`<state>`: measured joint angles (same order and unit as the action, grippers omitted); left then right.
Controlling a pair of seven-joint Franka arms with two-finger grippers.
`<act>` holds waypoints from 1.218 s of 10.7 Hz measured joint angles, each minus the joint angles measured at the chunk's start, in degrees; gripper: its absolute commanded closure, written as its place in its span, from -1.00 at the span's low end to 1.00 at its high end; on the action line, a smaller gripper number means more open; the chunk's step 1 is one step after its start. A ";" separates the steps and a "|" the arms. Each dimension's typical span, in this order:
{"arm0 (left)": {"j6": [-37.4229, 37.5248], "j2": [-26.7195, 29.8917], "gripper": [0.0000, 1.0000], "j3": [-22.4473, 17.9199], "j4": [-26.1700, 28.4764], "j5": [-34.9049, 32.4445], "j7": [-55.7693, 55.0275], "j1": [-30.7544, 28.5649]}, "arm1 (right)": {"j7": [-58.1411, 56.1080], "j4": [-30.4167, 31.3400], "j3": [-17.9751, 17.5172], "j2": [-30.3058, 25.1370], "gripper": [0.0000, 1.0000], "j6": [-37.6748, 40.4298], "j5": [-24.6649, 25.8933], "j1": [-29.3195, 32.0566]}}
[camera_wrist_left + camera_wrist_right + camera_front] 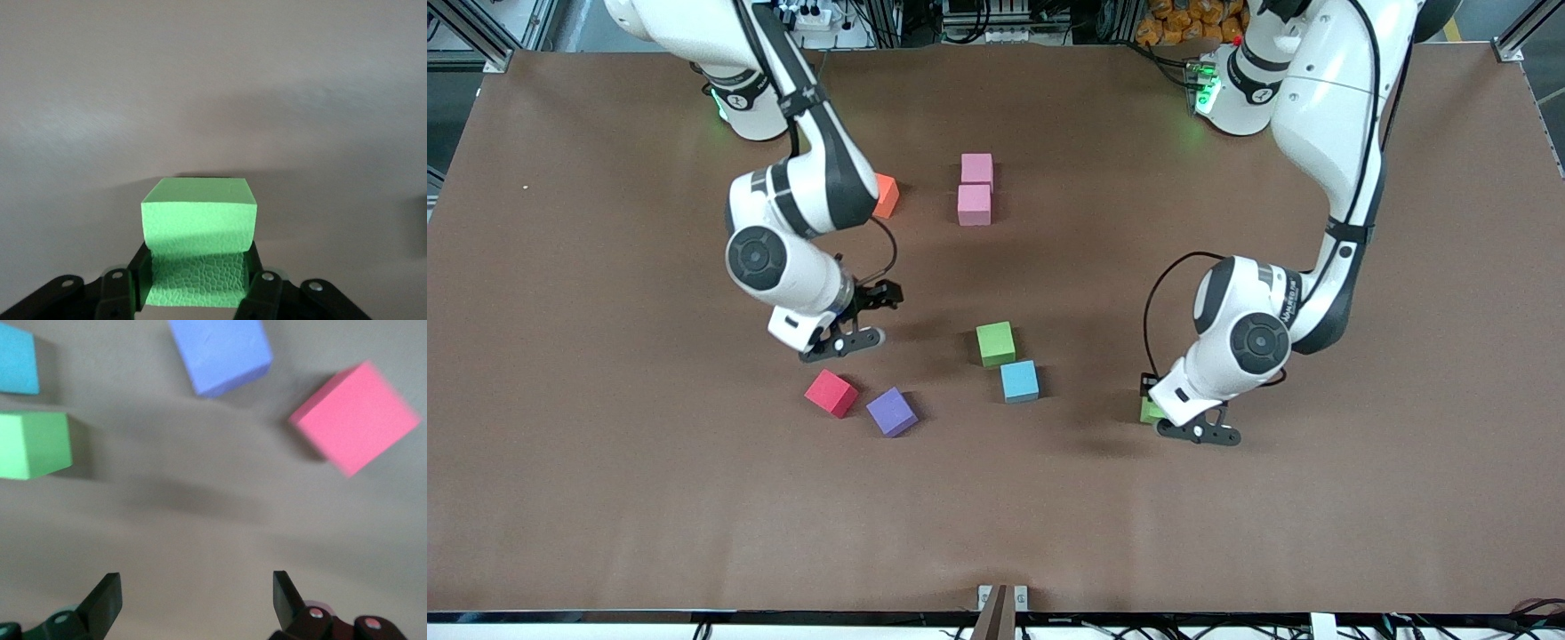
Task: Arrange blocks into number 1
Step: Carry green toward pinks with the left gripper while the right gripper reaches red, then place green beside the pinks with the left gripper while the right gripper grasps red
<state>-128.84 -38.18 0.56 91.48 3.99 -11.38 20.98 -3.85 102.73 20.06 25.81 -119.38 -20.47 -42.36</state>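
Observation:
My left gripper [1163, 412] is shut on a green block [1148, 411] low at the table, toward the left arm's end; its fingers [259, 288] squeeze the cube's sides [199, 227]. Over bare table above the red block [831, 393] and purple block [891, 412], my right gripper [869, 317] hangs open and empty [195, 600]. Its wrist view shows the red [353, 417], purple [220, 350], green [33, 445] and blue [17, 360] blocks. A second green block [995, 344] sits beside the blue one [1019, 380]. Two pink blocks [975, 187] touch in a line, farther from the camera.
An orange block [886, 196] lies partly hidden by the right arm's forearm [818, 187], beside the pink pair toward the right arm's end. The brown table mat [605, 444] stretches wide around the blocks.

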 measured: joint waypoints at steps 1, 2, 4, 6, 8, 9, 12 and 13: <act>1.81 1.39 1.00 0.62 0.95 0.05 -3.10 1.81 | -3.79 -1.86 0.00 1.81 -1.00 -0.06 0.44 1.43; 3.09 2.71 1.00 2.08 1.84 0.06 -6.39 3.23 | -8.01 -3.33 0.00 3.42 -1.00 -0.22 0.55 2.61; 3.61 4.56 1.00 5.87 3.63 0.08 -14.52 5.75 | -17.84 -6.52 0.01 6.06 -1.00 -0.44 2.17 4.73; 3.61 5.03 1.00 9.60 4.46 0.08 -21.57 7.67 | -23.97 -9.23 0.00 8.06 -1.00 -2.37 6.89 5.66; 3.37 5.03 1.00 12.60 4.86 0.08 -27.38 9.62 | -24.55 -10.11 -0.42 9.88 -1.00 -6.91 11.78 5.13; 2.75 4.99 1.00 13.16 5.14 0.08 -30.08 11.30 | -24.75 -10.13 -0.48 11.02 -1.00 -8.90 12.27 5.09; -0.75 4.27 1.00 13.28 5.91 0.08 -37.18 16.92 | -25.39 -10.20 -0.44 13.45 -1.00 -11.36 12.56 5.33; -2.23 3.73 1.00 13.29 6.03 0.08 -38.87 18.39 | -26.15 -10.21 -0.43 13.95 -1.00 -12.06 12.56 5.59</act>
<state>-131.06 -34.45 13.84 97.51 4.07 -50.24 39.37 -30.00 92.52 19.63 39.76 -131.44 -7.92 -36.77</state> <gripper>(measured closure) 0.441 0.000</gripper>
